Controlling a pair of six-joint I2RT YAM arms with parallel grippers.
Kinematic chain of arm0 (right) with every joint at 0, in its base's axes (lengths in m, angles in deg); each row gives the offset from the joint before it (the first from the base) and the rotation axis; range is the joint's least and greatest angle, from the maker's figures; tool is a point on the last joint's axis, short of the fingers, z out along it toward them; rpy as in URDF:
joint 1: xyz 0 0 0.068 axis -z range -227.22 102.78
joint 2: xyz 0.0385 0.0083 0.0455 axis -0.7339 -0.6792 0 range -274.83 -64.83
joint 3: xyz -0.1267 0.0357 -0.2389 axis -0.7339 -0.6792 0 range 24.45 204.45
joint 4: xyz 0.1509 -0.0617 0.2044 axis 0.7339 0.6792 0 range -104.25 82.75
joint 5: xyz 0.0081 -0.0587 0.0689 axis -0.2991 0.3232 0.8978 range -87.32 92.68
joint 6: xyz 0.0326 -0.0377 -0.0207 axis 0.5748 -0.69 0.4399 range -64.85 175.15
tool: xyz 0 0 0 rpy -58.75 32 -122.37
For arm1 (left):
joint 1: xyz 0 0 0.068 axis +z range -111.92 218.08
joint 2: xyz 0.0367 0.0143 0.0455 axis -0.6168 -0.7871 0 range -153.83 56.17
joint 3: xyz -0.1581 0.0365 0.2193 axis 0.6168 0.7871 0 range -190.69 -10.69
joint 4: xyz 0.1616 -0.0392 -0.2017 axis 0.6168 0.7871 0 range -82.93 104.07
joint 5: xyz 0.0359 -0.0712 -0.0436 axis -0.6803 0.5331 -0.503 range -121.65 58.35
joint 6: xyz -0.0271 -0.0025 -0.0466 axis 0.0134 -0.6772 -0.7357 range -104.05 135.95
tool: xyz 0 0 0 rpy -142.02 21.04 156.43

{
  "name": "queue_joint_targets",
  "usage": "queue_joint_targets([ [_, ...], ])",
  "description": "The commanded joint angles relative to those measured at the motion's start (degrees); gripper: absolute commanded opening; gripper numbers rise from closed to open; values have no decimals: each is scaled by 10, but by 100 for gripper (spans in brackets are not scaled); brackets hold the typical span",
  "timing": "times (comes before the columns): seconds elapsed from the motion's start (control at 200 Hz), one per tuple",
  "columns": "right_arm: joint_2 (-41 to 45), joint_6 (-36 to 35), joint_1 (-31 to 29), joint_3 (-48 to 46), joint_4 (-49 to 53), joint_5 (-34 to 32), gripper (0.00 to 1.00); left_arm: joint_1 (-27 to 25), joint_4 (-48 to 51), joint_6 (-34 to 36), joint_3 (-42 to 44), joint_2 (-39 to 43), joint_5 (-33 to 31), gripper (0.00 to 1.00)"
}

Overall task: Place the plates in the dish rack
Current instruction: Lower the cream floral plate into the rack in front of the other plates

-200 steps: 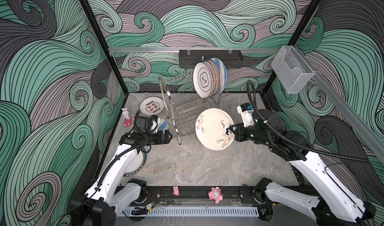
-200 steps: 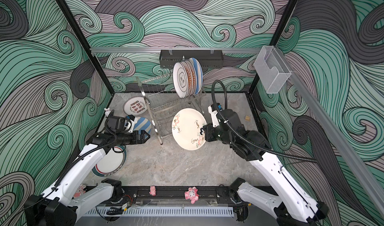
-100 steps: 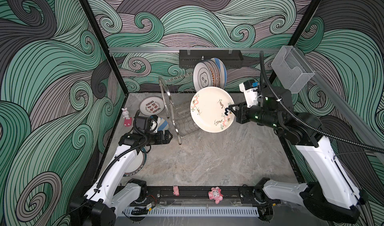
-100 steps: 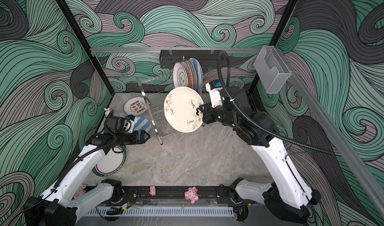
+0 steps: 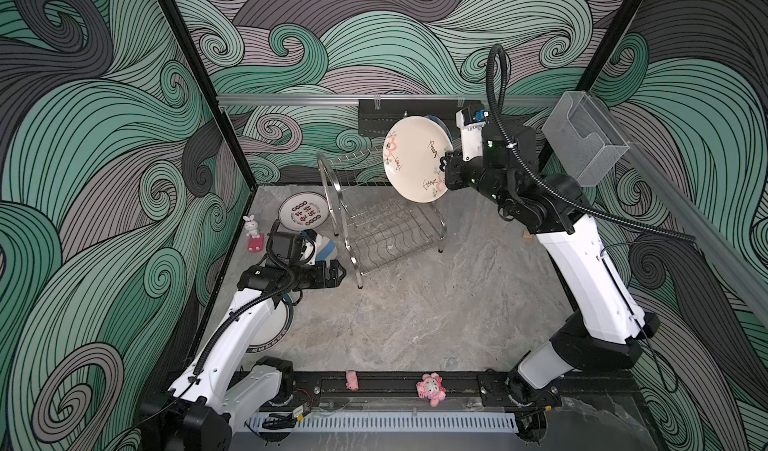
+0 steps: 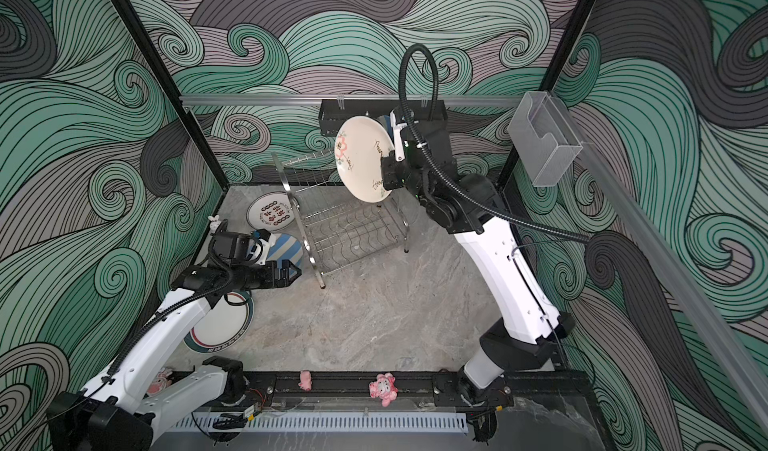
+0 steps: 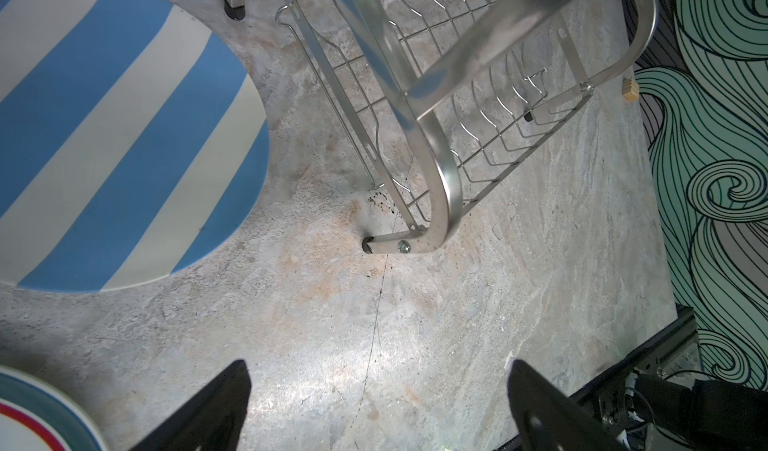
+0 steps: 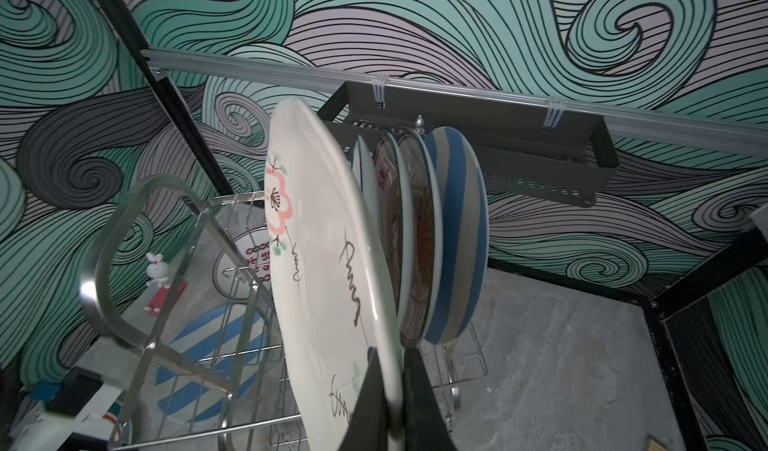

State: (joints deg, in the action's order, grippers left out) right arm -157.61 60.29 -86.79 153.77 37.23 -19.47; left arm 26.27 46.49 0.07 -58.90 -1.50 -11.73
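My right gripper [image 5: 444, 175] [image 6: 384, 175] [image 8: 390, 390] is shut on the rim of a cream plate [image 5: 415, 158] [image 6: 360, 158] [image 8: 324, 270] with drawings. It holds the plate on edge above the dish rack [image 5: 386, 233] [image 6: 345, 228] [image 8: 97, 258]. Close behind it, several plates [image 8: 455, 237] stand in the upper tier. Three plates lie flat on the table left of the rack: a red-black character plate [image 5: 302, 214], a blue-white striped plate [image 6: 286, 247] [image 7: 104, 137] and a teal-rimmed plate [image 6: 220, 328]. My left gripper [image 5: 338, 272] [image 7: 378, 366] hangs open and empty near the rack's front leg.
A black perforated shelf [image 5: 374, 116] hangs on the back wall behind the rack. A grey metal-mesh box [image 5: 582, 141] juts from the right wall. A bunny figure [image 5: 250, 226] stands at the left wall, and pink toys [image 5: 430, 386] sit on the front rail.
My right arm has lifted the cream plate from low beside the rack, up and back, to the upper tier next to the standing plates. The left arm has not moved.
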Motion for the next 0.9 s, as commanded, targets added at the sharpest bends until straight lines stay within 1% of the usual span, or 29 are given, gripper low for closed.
queue_joint_targets([
  [0.0, -2, -47, -33, 14, -135, -114, 0, -3, 3, 7, -7, 1, 11, 98],
  [0.115, -28, -74, -55, 22, -171, -156, 0, -4, 0, 5, -7, 1, 14, 99],
  [0.275, -71, -86, -58, 47, -195, -195, 0, -3, 0, 4, -6, 2, 18, 99],
  [0.355, -95, -113, -65, 58, -214, -224, 0, -4, 0, 3, -6, 2, 17, 99],
  [0.51, -127, -108, -66, 78, -213, -223, 0, -4, 0, 4, -7, -2, 18, 99],
  [0.615, -134, -114, -67, 73, -229, -236, 0, -4, -2, 6, -7, -3, 25, 99],
  [0.896, -146, -118, -67, 72, -238, -242, 0, -1, -1, 6, -9, -4, 23, 99],
])
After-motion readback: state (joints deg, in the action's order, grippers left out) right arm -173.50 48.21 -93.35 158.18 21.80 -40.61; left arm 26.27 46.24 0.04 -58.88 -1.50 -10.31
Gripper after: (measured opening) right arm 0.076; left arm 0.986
